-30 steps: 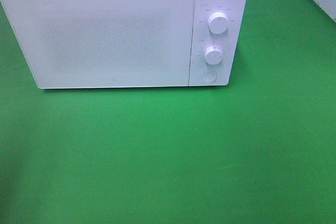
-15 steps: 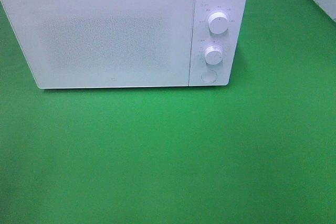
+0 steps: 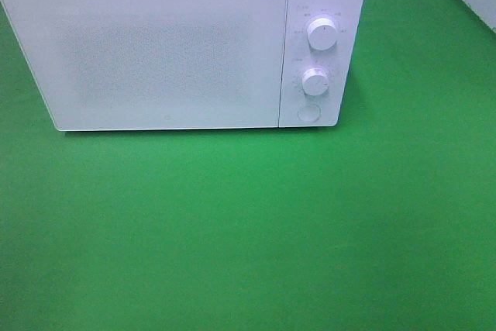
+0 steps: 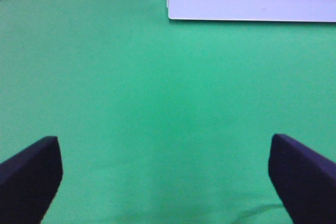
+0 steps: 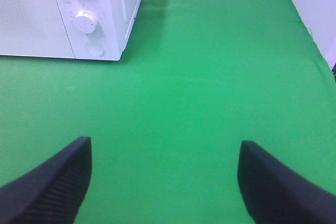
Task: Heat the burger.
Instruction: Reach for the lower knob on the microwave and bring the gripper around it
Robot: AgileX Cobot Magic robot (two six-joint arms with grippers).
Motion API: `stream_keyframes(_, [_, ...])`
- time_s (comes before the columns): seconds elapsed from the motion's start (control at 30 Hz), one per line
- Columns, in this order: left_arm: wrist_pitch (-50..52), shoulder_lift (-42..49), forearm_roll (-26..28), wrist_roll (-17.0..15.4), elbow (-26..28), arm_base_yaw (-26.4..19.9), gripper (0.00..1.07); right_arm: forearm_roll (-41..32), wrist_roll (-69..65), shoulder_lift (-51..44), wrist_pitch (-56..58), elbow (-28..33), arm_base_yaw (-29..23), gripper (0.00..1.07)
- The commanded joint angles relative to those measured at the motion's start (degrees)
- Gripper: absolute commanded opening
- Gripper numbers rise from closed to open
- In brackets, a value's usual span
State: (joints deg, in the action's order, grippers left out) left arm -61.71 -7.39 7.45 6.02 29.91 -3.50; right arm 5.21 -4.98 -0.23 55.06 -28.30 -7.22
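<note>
Over green cloth (image 4: 157, 77), left claw (image 4: 164, 153) gapes.

Prob. a lab test setup w/ kitchen props: white microwave (image 3: 167, 52) on plain green cloth (image 3: 248, 230).

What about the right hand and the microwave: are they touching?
Apart. The right wrist view shows bare green cloth between the right hand and the microwave.
</note>
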Motion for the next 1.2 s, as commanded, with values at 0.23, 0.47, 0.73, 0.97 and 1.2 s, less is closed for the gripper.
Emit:
stream_keyframes(0.23, [0.34, 9.22, 1.15, -0.40, -0.29, -0.23, 1.02, 0.23, -0.52, -1.55, -0.17, 0.06, 0.40, 0.74])
stream_keyframes(0.47, [0.34, 8.65, 1.15, -0.52, -0.29, -0.23, 1.02, 0.23, -0.52, -1.55, -0.17, 0.06, 0.34, 0.74])
stream_keyframes(0.73, [0.34, 8.65, 1.03, -0.46, -0.29, -0.23, 1.02, 0.00, -0.34, -1.55, -0.86, -0.63, 0.23, 0.74])
stream_keyframes(0.97, [0.34, 8.65, 1.03, -0.46, -0.29, -0.23, 1.02, -3.27, -0.34, 2.12, -7.79, -1.83, 0.23, 0.74])
stream_keyframes(1.2, [0.34, 8.65, 1.03, -0.46, -0.29, -0.23, 1.02, -4.13, -0.34, 9.63, -15.30, -1.83, 0.23, 0.74])
